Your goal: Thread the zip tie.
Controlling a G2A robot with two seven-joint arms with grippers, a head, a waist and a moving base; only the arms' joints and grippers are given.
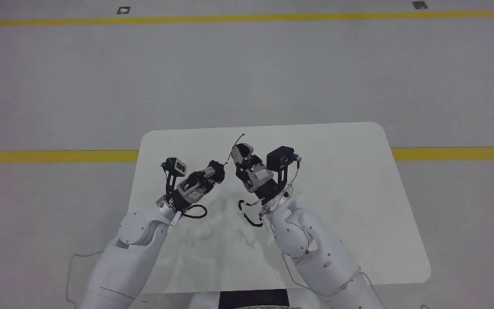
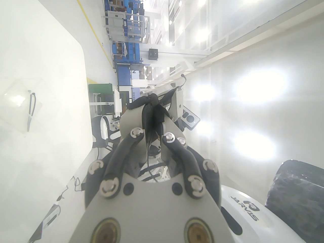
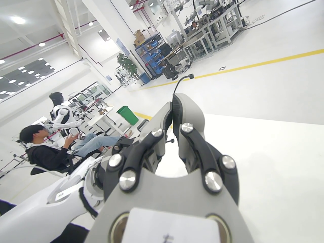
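Note:
A thin black zip tie (image 1: 237, 142) is held above the middle of the white table (image 1: 347, 178). My right gripper (image 1: 239, 153) is shut on it, and its curved end (image 3: 182, 79) with the small head sticks out past the fingertips. My left gripper (image 1: 218, 168) sits just beside the right one, tips almost touching it. In the left wrist view the left gripper (image 2: 152, 101) is shut. Beyond it stands the right gripper (image 2: 177, 97) with the zip tie head (image 2: 182, 76).
A second black zip tie (image 2: 31, 109) lies flat on the table inside a clear wrapper, away from both grippers. The table's rounded far corner (image 2: 81, 49) is close by. A yellow floor line (image 1: 247, 17) runs beyond the table.

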